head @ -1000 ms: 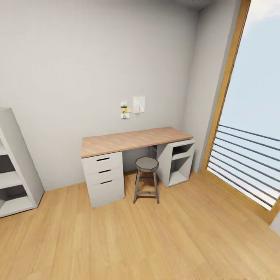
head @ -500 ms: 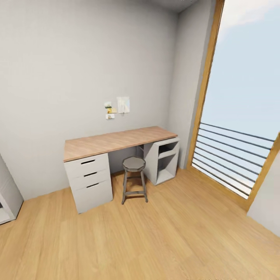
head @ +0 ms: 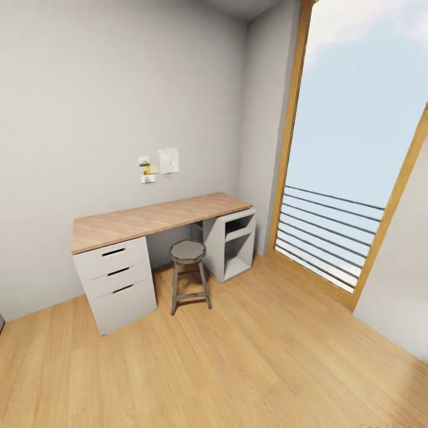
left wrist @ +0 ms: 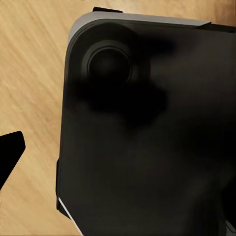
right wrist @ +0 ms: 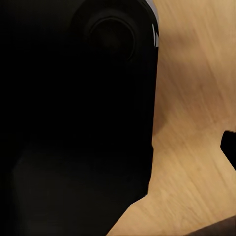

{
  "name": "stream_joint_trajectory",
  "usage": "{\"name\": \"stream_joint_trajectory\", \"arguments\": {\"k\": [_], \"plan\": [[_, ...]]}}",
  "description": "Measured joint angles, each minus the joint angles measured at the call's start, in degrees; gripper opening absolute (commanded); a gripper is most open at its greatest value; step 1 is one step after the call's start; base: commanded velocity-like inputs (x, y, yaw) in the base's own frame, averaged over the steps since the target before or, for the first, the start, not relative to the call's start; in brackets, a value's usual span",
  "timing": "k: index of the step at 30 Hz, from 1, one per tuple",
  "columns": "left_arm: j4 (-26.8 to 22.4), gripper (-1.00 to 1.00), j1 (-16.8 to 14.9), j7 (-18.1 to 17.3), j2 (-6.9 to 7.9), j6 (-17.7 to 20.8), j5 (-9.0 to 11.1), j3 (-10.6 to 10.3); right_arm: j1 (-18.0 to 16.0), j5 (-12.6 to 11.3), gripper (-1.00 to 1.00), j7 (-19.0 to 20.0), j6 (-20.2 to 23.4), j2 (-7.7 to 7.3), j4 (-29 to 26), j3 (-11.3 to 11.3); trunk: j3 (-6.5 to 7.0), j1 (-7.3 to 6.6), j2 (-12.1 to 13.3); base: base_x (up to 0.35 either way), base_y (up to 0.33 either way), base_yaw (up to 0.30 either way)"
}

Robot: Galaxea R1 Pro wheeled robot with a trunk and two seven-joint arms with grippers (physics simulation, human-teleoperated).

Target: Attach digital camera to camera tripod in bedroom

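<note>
The head view takes in a room with plain grey walls [head: 107, 89] and a light wood plank floor [head: 238, 356] that lies open across the whole lower half of the frame. At the right, a tall wood-framed window [head: 356, 148] runs from the top of the frame down to floor level, with grey horizontal rails [head: 327, 232] across its lower part and sky behind. At centre left, a long wooden tabletop [head: 154, 219] stands against the back wall; its top is bare. Under its left end sits a grey three-drawer unit [head: 119, 282], under its right end an open grey shelf unit [head: 232, 241], which stands near the window frame. Between them, in front of the knee space, is a small grey round-seated stool on dark metal legs [head: 189, 273], standing apart from both units. A few small paper notes [head: 159, 163] are pinned on the wall above the tabletop.

The wrist views show what the head view does not: each looks down on a large black rounded-corner body [left wrist: 147, 137] with a round recess, close over the wood floor. A black tip at the frame's left edge in the left wrist view and one at the right edge in the right wrist view are too partial to tell how the fingers stand.

This is the desk room, and the camera and tripod cannot be placed from here.
</note>
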Motion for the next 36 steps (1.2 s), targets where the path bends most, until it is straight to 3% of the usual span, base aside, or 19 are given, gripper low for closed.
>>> {"name": "stream_joint_trajectory", "arguments": {"k": [10, 19, 36], "plan": [[0.0, 1.0, 0.0, 0.0, 0.0, -0.1, 0.0, 0.1, 0.0, 0.0, 1.0, 0.0, 0.0, 0.1, 0.0, 0.0, 0.0, 0.01, 0.0, -0.06, 0.058, -0.122], [0.0, 1.0, 0.0, 0.0, 0.0, -0.1, 0.0, 0.1, 0.0, 0.0, 1.0, 0.0, 0.0, 0.03, 0.0, 0.1, 0.0, 0.01, 0.0, -0.182, 0.176, -0.014], [0.0, 1.0, 0.0, 0.0, 0.08, -0.1, 0.0, 0.0, 0.0, -0.1, 1.0, -0.1, 0.0, -0.31, 0.0, -0.1, 0.0, 0.0, 0.0, -0.015, 0.014, -0.001]]}}
